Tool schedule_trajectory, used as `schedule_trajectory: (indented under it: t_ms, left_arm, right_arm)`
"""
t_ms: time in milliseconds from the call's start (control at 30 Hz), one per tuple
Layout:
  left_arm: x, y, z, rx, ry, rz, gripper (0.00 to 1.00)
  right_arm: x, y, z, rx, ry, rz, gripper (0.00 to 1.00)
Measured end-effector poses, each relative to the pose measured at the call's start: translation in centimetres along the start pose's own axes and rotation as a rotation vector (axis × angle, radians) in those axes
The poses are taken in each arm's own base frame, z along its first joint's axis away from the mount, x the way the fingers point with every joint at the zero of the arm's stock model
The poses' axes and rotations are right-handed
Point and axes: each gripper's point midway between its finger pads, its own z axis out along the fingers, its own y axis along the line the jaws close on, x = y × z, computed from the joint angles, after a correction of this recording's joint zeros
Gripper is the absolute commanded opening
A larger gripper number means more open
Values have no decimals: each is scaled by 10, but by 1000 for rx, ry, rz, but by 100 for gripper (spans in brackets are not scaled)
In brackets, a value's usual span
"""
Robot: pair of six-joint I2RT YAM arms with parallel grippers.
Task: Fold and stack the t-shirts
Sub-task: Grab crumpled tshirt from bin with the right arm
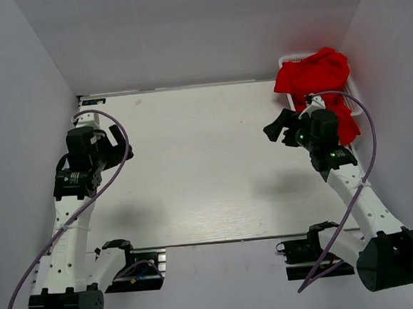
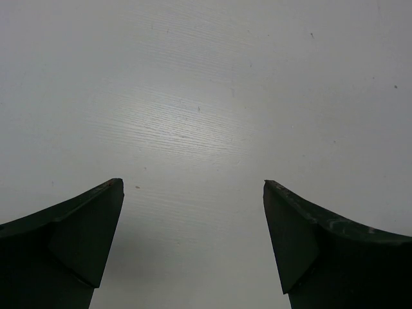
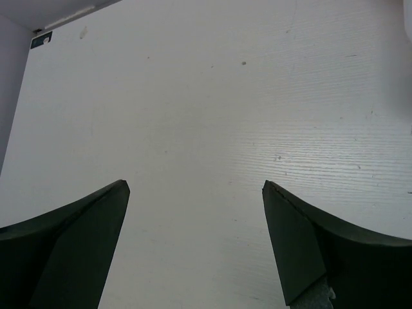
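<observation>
Bright red t-shirts (image 1: pixel 313 74) lie crumpled in a heap in the white lattice basket (image 1: pixel 291 55) at the table's far right; how many I cannot tell. My right gripper (image 1: pixel 278 129) is open and empty above the table, just left of the basket. In the right wrist view its jaws (image 3: pixel 193 187) stand wide apart over bare white table. My left gripper (image 1: pixel 120 143) is open and empty over the table's left side. In the left wrist view its jaws (image 2: pixel 193 185) stand wide apart over bare table.
The white wood-grain table (image 1: pixel 208 169) runs between grey walls on the left, back and right. Purple cables loop off both arms. A small dark label (image 1: pixel 91 103) sits at the table's far left corner; it also shows in the right wrist view (image 3: pixel 40 39).
</observation>
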Motion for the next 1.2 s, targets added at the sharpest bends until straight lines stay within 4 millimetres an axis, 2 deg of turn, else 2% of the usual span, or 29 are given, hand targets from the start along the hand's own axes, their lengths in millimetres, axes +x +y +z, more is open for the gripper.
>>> schedule_trajectory:
  t_ms: [233, 400, 667, 800, 1000, 1200]
  left_arm:
    - [-1, 0, 0, 2, -5, 0, 99]
    - [-3, -2, 1, 8, -11, -2, 99]
    - [-3, -9, 9, 39, 3, -4, 99]
    - [1, -9, 20, 34, 30, -7, 99]
    - [13, -14, 33, 65, 78, -7, 99]
    - [16, -16, 38, 84, 79, -5, 99]
  right_arm:
    - [2, -2, 0, 4, 10, -29, 90]
    - [2, -20, 2, 106, 12, -20, 90]
    - [-27, -42, 30, 270, 45, -39, 90]
    - [-54, -63, 52, 387, 50, -27, 90]
    - [-115, -99, 86, 553, 23, 28, 90]
    - [-153, -154, 112, 701, 11, 98, 90]
